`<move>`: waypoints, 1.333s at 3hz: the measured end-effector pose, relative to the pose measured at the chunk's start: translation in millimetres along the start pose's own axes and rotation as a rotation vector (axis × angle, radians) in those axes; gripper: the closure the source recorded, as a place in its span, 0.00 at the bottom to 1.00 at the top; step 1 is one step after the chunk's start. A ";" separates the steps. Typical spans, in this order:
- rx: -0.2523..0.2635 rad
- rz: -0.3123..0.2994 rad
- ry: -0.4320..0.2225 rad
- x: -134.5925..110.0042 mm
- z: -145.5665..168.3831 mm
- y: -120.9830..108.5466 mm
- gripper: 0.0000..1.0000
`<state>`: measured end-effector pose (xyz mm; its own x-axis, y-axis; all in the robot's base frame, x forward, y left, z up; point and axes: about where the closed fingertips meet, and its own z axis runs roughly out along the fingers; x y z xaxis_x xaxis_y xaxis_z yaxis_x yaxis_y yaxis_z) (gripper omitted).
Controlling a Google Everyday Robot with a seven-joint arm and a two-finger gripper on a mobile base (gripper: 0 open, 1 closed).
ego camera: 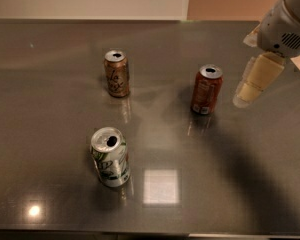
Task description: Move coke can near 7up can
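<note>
The red coke can (206,89) stands upright right of the table's middle, silver top up, a white patch near its base. The silver-white 7up can (110,157) with green markings stands front left, slightly dented and upright. My gripper (250,86) hangs at the right, its cream finger pointing down-left, a short way right of the coke can and apart from it. It holds nothing.
A brown-gold can (116,73) with script lettering stands at the back left. The dark glossy table (50,109) shows light reflections near the front. A pale wall runs behind the far edge.
</note>
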<state>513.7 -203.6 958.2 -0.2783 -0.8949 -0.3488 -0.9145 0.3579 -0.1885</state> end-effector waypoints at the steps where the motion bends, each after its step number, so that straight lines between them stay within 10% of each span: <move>1: -0.025 0.016 -0.030 -8.6 21.8 -13.3 0.00; 4: -0.120 0.016 -0.126 -32.0 65.8 -20.5 0.00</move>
<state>560.7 -164.8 912.8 -0.2609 -0.8463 -0.4644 -0.9409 0.3307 -0.0739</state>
